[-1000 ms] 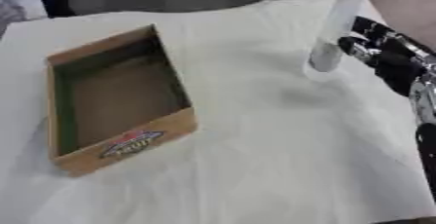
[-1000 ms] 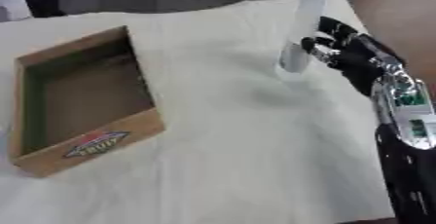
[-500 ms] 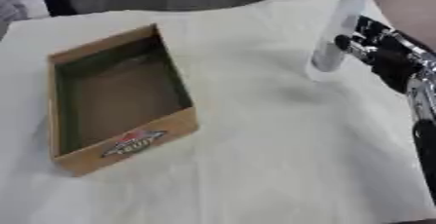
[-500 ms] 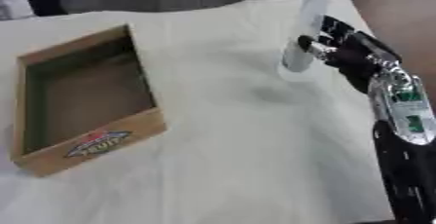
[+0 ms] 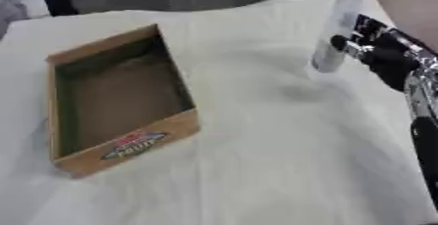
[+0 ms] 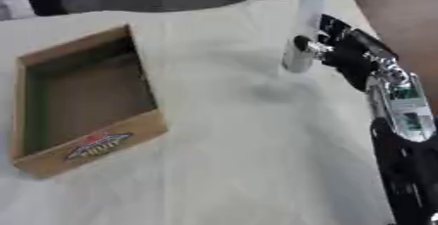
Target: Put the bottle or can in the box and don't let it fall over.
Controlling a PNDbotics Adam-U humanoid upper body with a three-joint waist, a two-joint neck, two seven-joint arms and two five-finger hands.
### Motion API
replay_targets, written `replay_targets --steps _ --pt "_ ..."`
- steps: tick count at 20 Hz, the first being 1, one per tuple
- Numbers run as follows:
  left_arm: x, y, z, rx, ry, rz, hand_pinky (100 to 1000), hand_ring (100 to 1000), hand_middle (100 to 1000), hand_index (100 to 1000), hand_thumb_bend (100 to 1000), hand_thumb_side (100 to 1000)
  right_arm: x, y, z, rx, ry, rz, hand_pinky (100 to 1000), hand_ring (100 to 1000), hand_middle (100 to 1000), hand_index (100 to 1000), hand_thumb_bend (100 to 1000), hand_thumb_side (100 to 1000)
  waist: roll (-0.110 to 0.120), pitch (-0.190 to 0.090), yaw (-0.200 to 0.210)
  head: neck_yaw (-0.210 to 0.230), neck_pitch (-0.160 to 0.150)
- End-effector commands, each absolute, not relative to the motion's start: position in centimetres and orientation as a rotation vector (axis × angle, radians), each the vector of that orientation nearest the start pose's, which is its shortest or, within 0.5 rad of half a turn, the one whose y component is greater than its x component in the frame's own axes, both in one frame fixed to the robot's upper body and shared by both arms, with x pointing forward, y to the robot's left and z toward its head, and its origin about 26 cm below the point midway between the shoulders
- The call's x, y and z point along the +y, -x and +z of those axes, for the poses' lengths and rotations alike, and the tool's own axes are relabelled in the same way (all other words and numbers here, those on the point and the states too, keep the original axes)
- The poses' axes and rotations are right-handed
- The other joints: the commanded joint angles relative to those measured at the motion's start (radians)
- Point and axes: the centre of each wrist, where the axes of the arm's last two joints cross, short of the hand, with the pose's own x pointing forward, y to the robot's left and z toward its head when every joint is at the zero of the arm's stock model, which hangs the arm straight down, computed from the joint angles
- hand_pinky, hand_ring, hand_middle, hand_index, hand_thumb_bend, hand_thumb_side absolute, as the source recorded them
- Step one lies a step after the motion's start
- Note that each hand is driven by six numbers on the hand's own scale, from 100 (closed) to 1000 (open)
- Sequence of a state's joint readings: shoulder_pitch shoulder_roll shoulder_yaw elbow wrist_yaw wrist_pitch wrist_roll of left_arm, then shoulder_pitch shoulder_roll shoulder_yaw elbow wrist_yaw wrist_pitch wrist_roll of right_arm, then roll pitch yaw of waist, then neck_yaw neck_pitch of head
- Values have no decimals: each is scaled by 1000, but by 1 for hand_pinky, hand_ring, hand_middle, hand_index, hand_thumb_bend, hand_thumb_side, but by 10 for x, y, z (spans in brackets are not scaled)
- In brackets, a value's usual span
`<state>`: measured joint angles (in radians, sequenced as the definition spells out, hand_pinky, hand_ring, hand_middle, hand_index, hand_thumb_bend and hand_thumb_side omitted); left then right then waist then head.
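Now your right robot hand [image 6: 342, 53] is open at the bottle [image 5: 335, 28], which is still on the tabletop [image 5: 256, 170], shadow below. Bottle: tall, pale, slightly tilted, well apart from the box [image 5: 116, 101]. Left robot hand: unseen. Carry across pending; keep it upright.

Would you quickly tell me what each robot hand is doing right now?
Left robot hand: not in view.
Right robot hand: open at the tall white bottle, not yet holding it.
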<state>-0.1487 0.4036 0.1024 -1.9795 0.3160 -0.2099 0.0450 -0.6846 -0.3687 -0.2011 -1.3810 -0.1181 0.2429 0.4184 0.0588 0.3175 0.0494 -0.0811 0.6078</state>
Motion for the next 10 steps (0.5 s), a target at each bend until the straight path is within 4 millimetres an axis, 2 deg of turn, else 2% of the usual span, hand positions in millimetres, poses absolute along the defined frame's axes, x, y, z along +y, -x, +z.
replay_targets --steps 1,10 --pt "314 -281 180 -2367 -25 -134 1000 1000 1000 726 100 672 -326 -415 228 -1817 -73 458 1000 1000 1000 1000 359 166 -3 -13 3 -4 -17" --pt "314 -281 180 -2365 -26 -131 1000 1000 1000 725 100 672 -323 -414 230 -1814 -108 476 1000 1000 1000 1000 362 161 -6 -9 4 -1 -15"
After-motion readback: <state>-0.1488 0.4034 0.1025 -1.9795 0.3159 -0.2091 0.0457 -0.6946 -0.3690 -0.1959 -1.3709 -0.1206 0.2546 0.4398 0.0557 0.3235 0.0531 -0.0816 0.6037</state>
